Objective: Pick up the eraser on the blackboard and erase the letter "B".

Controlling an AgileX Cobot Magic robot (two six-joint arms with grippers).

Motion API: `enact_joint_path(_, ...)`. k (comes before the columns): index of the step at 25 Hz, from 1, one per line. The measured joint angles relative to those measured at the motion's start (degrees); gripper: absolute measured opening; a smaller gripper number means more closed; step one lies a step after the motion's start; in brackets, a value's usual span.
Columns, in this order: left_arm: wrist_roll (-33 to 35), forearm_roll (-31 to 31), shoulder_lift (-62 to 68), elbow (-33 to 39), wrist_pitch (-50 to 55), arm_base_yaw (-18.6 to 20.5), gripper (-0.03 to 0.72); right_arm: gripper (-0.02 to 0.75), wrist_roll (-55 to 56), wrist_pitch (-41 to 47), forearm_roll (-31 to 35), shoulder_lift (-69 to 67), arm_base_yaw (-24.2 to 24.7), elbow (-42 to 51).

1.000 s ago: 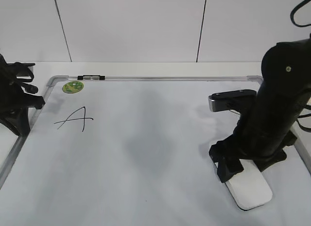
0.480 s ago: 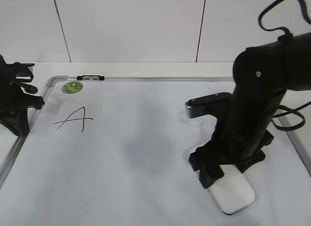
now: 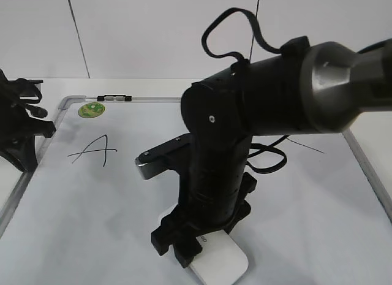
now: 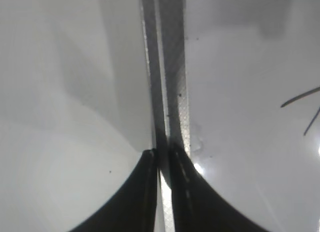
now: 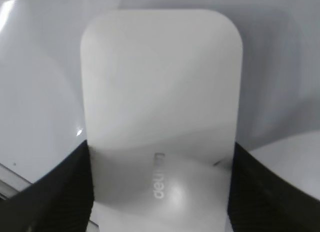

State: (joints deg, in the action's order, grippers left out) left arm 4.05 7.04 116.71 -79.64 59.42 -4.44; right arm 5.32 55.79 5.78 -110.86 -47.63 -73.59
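The white eraser (image 3: 222,265) lies flat on the blackboard (image 3: 86,205) at the front middle. My right gripper (image 3: 199,251) is shut on it, one finger on each long side. In the right wrist view the eraser (image 5: 160,92) fills the frame between the right gripper's (image 5: 160,192) dark fingers, grey print facing up. The letter "B" does not show anywhere; the right arm hides the middle of the board. My left gripper (image 3: 21,122) rests at the board's left edge, and in the left wrist view it (image 4: 162,157) is shut and empty over the grey frame (image 4: 172,67).
A black "A" (image 3: 95,150) is at the board's left, with a round green sticker (image 3: 92,109) above it. A short black stroke (image 3: 304,147) shows to the right of the arm. A white wall stands behind the table.
My right gripper has slid the eraser leftward across the board, from the front right to the front middle. The left arm has not moved.
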Motion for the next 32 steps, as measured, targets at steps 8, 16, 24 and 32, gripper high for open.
enact_joint_path(8,0.0,0.0,0.0,0.0,0.0,0.0,0.051,0.531,0.0,1.1,1.1,-0.9,1.3,-1.0)
enact_joint_path(16,0.0,0.4,0.1,0.0,0.0,0.0,0.050,0.531,0.6,-1.8,7.7,0.6,10.7,3.9)
enact_joint_path(24,0.0,0.5,0.1,0.0,0.0,0.0,0.050,0.531,0.8,-5.0,5.4,5.3,21.2,11.1)
enact_joint_path(32,0.0,1.1,0.1,0.0,0.6,0.0,0.050,0.531,0.9,-5.5,0.6,9.8,30.3,15.8)
